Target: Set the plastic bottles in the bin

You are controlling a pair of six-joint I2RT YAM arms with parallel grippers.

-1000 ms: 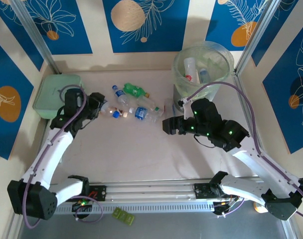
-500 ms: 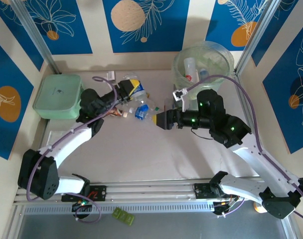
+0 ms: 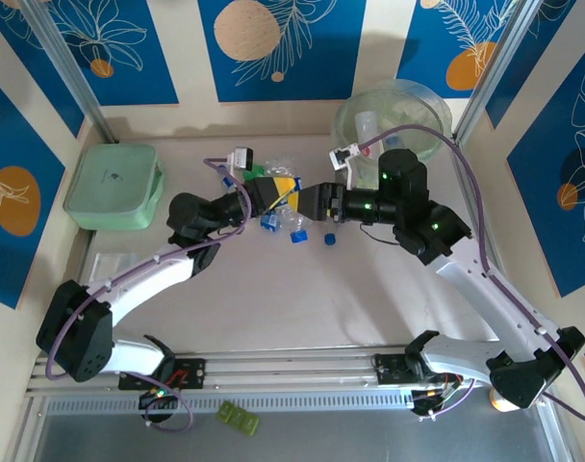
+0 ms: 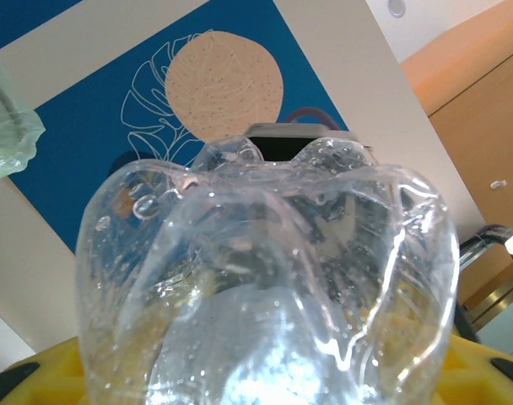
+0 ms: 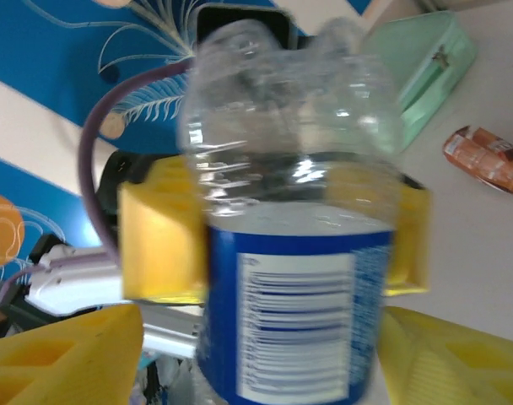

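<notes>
A clear plastic bottle (image 5: 294, 253) with a blue label hangs above the table's middle. My left gripper (image 3: 281, 189) is shut on it, its yellow fingers (image 5: 159, 245) pressed against both sides. Seen from the left wrist, the bottle's clear crumpled base (image 4: 265, 261) blocks most of the view. My right gripper (image 3: 310, 201) faces it from the right, open, with its fingers (image 5: 62, 354) on either side of the label and a gap on each side. More plastic bottles (image 3: 273, 220) lie below the grippers. The bin (image 3: 394, 120) stands at the far right with bottles inside.
A pale-green lidded box (image 3: 113, 185) sits at the left wall. A clear bottle with a blue cap (image 3: 329, 238) lies partly under my right gripper. A brown-labelled crushed bottle (image 5: 488, 160) lies on the table beside the green box (image 5: 425, 67). Both arms meet over the table's middle.
My left arm swung right from beside the green box and lifted the bottle. My right gripper moved left and up to meet it, and its fingers now flank the bottle.
</notes>
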